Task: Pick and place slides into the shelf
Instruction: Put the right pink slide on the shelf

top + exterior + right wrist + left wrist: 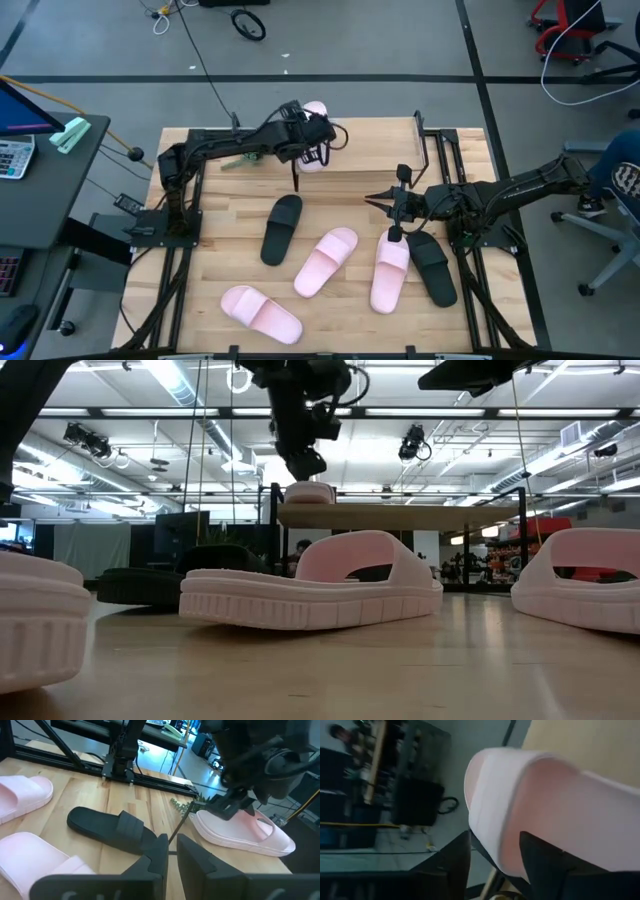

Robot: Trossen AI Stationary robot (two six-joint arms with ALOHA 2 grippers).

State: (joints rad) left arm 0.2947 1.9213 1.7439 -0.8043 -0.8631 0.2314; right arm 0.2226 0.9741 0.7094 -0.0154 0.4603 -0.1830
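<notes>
Nearest us on the table (220, 250), three pink slides lie loose: one at the near left (260, 312), one in the middle (326, 261), one to its right (390, 272). Two black slides sit with them, one left of centre (281, 228), one at the right (432, 266); we judge these five are waiting their turn.

Our right gripper (380, 201) hangs mid-table above them, jaws nearly together and holding nothing, likely parked out of the way.

Farther back stands the shelf (375, 160). Our left gripper (318, 140) is over its far left end, jaws apart around the sixth slide (314, 112), which rests on the top board; we take this as the release.

The table is pale wooden planks. Beyond it lie a grey floor, cables, a red chair and a desk at the left.
</notes>
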